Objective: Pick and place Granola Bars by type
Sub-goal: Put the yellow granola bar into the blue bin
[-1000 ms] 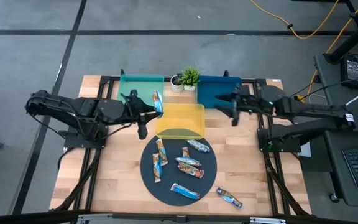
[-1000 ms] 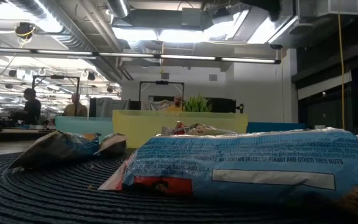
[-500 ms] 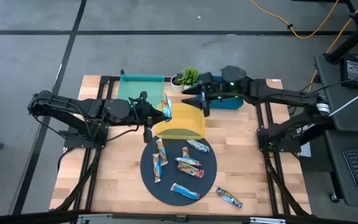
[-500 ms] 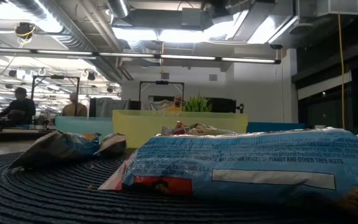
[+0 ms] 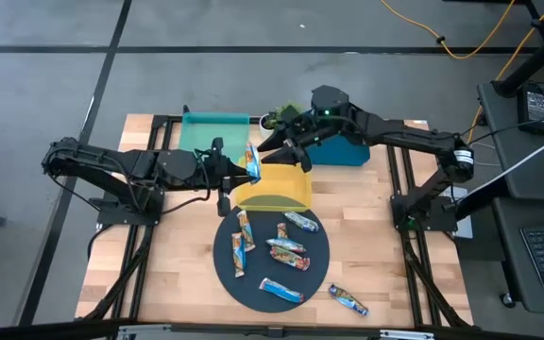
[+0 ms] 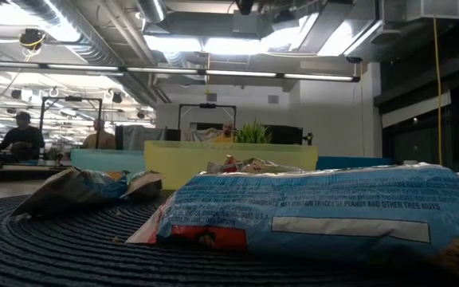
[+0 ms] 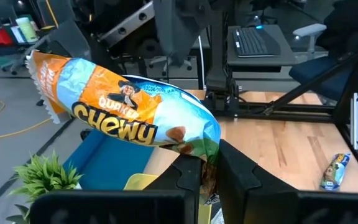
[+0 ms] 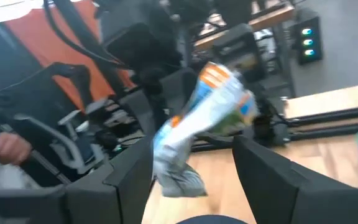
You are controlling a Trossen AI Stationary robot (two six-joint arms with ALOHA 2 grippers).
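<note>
Pinching one end of a granola bar [image 5: 251, 160] above the yellow tray [image 5: 274, 186], the left gripper [image 5: 241, 170] holds it at a slant, while the right gripper [image 5: 284, 151], fingers spread, faces it from just beside.
</note>
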